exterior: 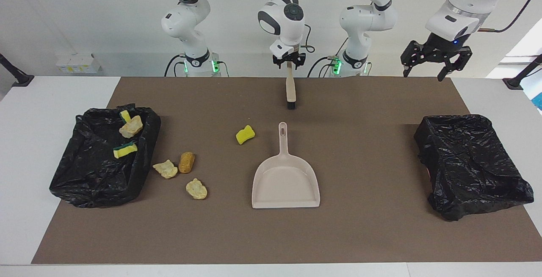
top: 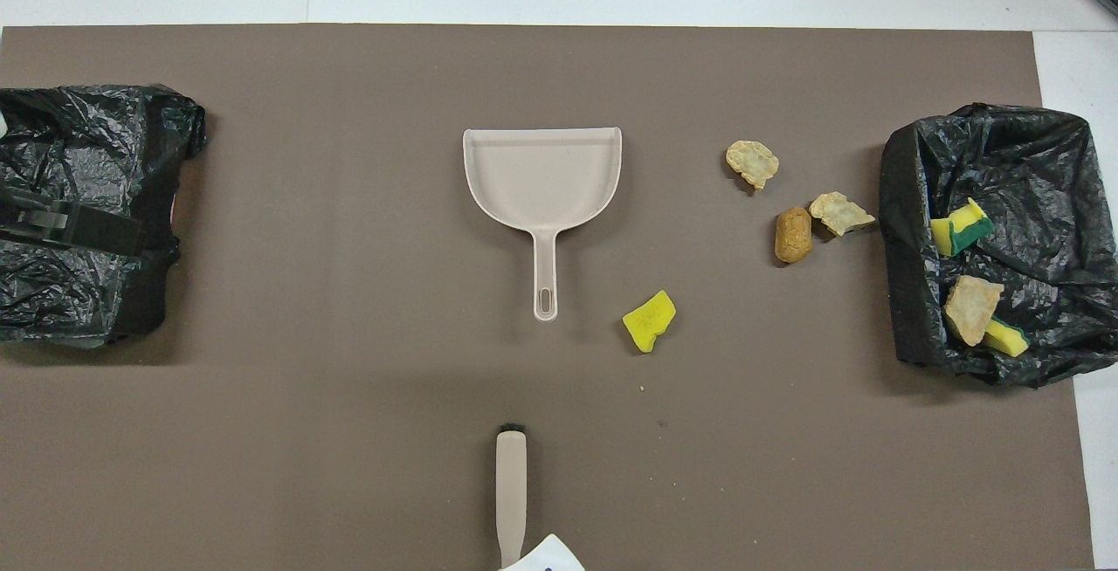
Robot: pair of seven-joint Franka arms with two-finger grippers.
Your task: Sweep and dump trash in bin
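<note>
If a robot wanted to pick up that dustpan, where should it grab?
Probably by the thin handle, coming straight down from above. The dustpan lies flat, its handle pointing toward the robots, narrow enough for a pincer to close across; the wide scoop looks too broad.

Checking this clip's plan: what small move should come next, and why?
Probably the right hand, closing on the brush, should lower it beside the yellow sponge piece: four trash bits lie on the mat, this one closest to the dustpan handle. The left hand waits open above its end's bin.
</note>
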